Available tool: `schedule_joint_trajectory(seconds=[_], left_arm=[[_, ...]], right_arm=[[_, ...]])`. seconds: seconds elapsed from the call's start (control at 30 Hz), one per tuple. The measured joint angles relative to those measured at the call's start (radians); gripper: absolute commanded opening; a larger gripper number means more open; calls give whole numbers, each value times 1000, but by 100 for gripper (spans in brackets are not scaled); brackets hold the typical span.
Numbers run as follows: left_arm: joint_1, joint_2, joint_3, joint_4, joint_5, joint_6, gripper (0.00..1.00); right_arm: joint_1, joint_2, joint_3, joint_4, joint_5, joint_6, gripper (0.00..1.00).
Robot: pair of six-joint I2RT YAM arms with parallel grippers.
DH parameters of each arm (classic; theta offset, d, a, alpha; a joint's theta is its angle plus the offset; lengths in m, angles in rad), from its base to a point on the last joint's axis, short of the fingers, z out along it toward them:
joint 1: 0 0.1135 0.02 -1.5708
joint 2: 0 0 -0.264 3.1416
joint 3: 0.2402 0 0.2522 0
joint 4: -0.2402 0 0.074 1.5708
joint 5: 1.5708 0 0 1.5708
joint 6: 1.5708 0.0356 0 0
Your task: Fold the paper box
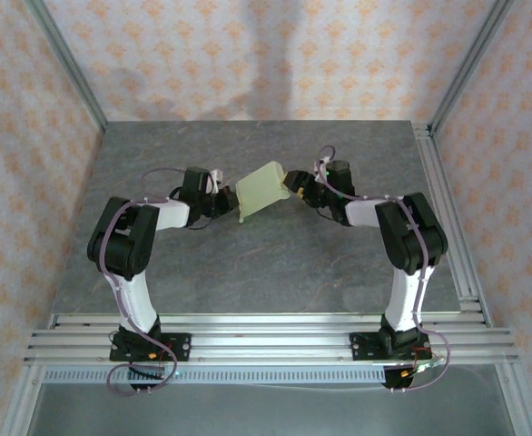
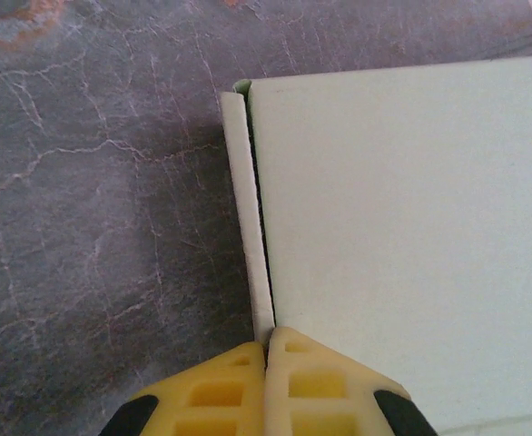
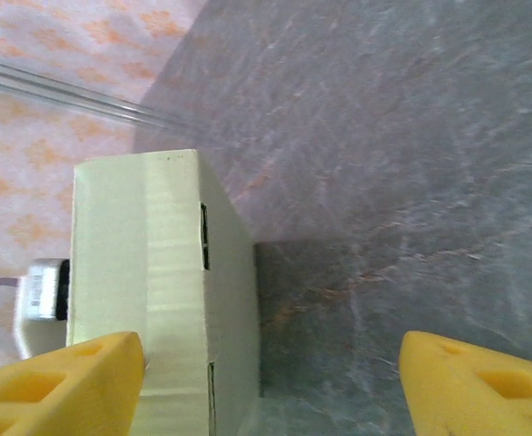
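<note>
Left tool (image 2: 268,350) pinches paper box (image 2: 402,245), grey table (image 2: 93,227) beneath

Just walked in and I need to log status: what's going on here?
Two robot arms are folding a pale green paper box between them. The left gripper has its fingers pinched shut on a thin edge of it. The right gripper is wide open, one finger right beside the box. The box already looks largely formed.
</note>
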Motion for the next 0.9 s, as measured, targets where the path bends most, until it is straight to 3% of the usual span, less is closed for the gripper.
schedule_joint_trajectory(seconds=[0.27, 0.4, 0.67, 0.9], left_arm=[[0, 2, 0, 2, 0, 0, 5], [0, 2, 1, -5, 0, 1, 6], [-3, 2, 21, -35, 0, 1, 6], [-3, 2, 23, -37, 3, 2, 6]], right_arm=[[4, 1, 1, 30, -19, 10, 77], [4, -11, -13, 59, -18, 9, 85], [5, -42, -13, 100, -15, 1, 86], [31, -41, 43, -2, -18, -45, 84]])
